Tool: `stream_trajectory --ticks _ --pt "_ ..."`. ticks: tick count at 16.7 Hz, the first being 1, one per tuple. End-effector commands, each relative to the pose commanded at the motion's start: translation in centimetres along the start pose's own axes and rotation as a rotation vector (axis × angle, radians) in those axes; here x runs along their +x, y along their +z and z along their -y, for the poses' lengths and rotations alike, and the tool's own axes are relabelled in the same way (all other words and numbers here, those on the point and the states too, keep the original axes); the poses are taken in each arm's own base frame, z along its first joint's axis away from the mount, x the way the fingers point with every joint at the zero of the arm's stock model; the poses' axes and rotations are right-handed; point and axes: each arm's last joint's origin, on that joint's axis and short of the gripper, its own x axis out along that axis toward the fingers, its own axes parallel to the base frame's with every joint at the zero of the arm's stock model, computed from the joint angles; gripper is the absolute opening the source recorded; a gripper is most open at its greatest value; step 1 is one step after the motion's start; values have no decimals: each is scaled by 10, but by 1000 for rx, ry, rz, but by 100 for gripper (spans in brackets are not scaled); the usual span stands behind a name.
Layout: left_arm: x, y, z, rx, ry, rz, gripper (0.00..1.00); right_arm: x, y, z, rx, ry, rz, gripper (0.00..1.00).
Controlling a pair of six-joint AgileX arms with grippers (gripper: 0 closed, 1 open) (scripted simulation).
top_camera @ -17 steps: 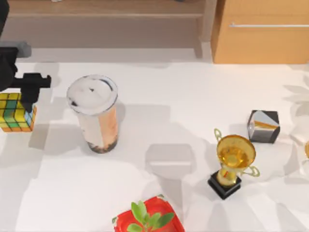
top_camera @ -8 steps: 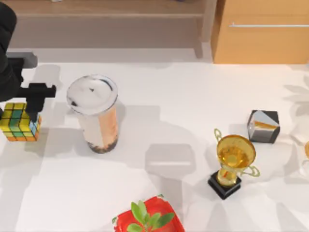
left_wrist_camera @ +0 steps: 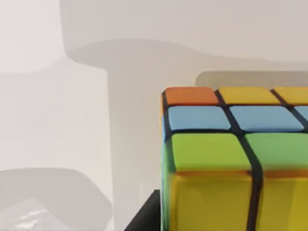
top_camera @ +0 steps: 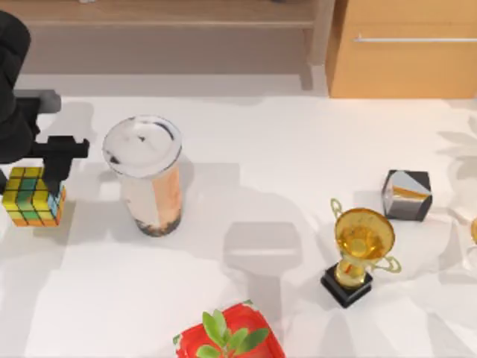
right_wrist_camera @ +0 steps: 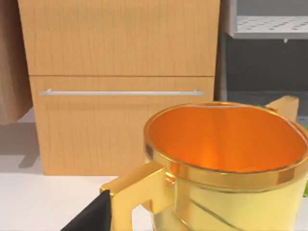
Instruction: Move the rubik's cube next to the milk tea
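Left gripper point(top_camera: 33, 175) is holding the rubik's cube point(top_camera: 33, 196) at the left edge of the bench point(top_camera: 246, 156), to the left of the milk tea point(top_camera: 145, 175) and apart from it. The fingers are closing on the cube's sides from above; one dark finger point(top_camera: 54, 168) is showing against the cube's right face, so the cube is pinched, not resting free. Its shadow is lying offset on the bench, so I am judging it to be hanging clear of the surface — a carry height that should avoid dragging.

In the left wrist view the cube point(left_wrist_camera: 236, 159) is sitting close under the camera, consistent with a firm hold.

The gap to the cup is not yet small enough to count as next to it. The cup is tall — approaching sideways is risking a knock.

Right arm is out of the top view; its fingers: cannot tell.
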Motion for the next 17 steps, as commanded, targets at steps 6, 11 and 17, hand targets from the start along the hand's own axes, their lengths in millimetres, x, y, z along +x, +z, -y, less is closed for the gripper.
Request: stream_trajectory --ticks 6,11,17 --pt "0 0 0 0 0 0 60 0 0 0 0 0 0 100" --pt "0 0 0 0 0 0 98 0 0 0 0 0 0 100" --pt "0 0 0 0 0 0 100 0 0 0 0 0 0 100"
